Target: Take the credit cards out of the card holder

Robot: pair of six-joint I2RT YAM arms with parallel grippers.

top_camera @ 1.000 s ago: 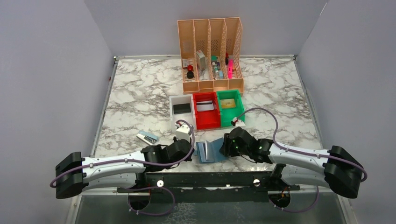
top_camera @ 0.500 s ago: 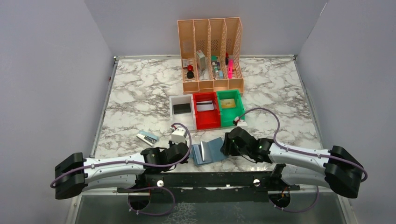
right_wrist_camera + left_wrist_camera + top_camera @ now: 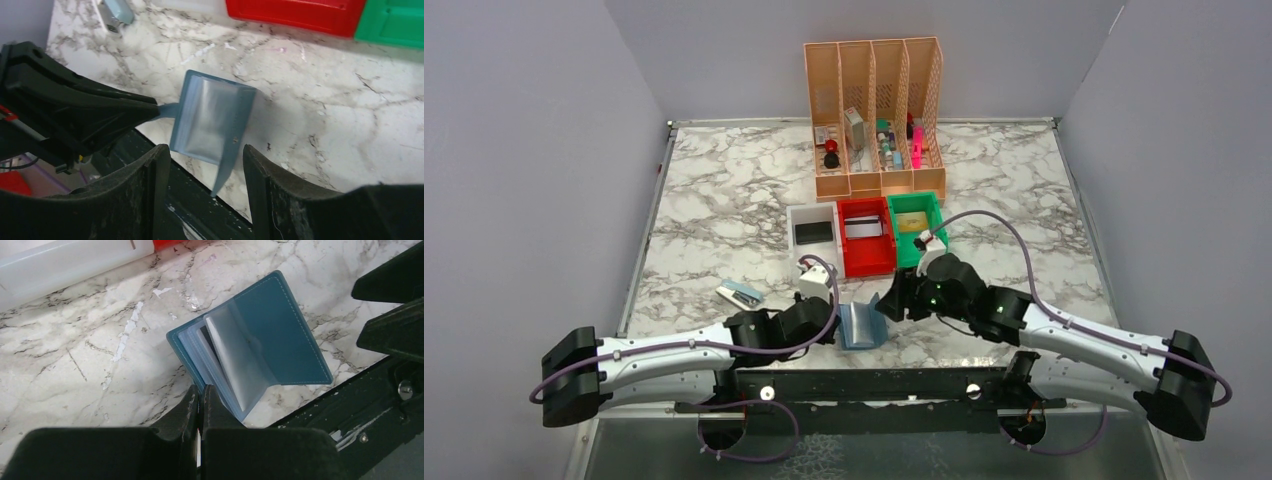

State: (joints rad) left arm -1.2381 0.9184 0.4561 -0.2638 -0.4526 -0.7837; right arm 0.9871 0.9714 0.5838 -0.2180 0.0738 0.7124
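Note:
The teal-blue card holder (image 3: 862, 325) stands half open on the marble at the near edge, its clear pockets (image 3: 235, 355) fanned out. My left gripper (image 3: 836, 326) is shut on its left edge (image 3: 201, 390); the right wrist view shows the black fingers pinching a blue tab (image 3: 167, 110). My right gripper (image 3: 892, 300) hovers open over the holder's right half (image 3: 205, 149), touching nothing. A gold credit card (image 3: 912, 224) lies in the green bin (image 3: 892, 238). A silvery-grey one (image 3: 867, 228) lies in the red bin (image 3: 869, 260). Something dark (image 3: 205, 337) shows in an inner pocket.
A white bin (image 3: 812, 214) holding a dark flat item sits left of the red bin. The tall peach mesh organizer (image 3: 874, 100) stands behind the bins. A small blue-and-white object (image 3: 739, 294) lies at the left. A black rail (image 3: 864, 385) runs along the near edge.
My right gripper has opened wider and moved up and back-left, off the holder's right half. The holder has folded more upright. My left gripper stays shut on it.

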